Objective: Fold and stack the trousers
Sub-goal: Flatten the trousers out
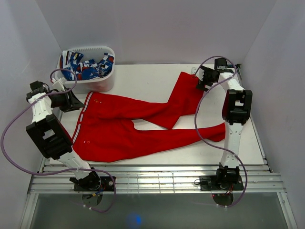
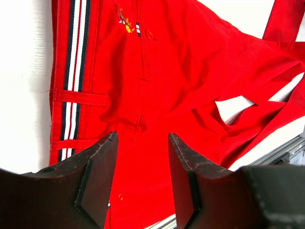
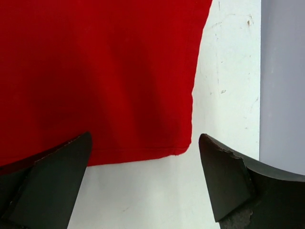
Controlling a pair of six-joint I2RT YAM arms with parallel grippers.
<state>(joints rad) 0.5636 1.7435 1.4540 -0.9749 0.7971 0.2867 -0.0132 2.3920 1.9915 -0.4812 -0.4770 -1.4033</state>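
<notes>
Left gripper (image 2: 142,143): parted over trousers (image 1: 124,129) waistband (image 2: 76,71), for you to pinch.
Right gripper (image 3: 145,138): wide apart above leg hem (image 3: 133,155).

Trousers (image 1: 114,129): bright red, soft fabric, unfolded, spread flat on white table (image 1: 143,78). Waistband (image 1: 82,119) at left side, lined with white, navy and red stripes; belt loops, small embroidered emblem (image 2: 125,20) near pocket. Far leg bent up toward far right corner, hem (image 3: 133,155) flat. Near leg ran rightward.

white basket (image 1: 98,84), patterned cloth (image 1: 86,67), white table (image 1: 143,78)
</notes>
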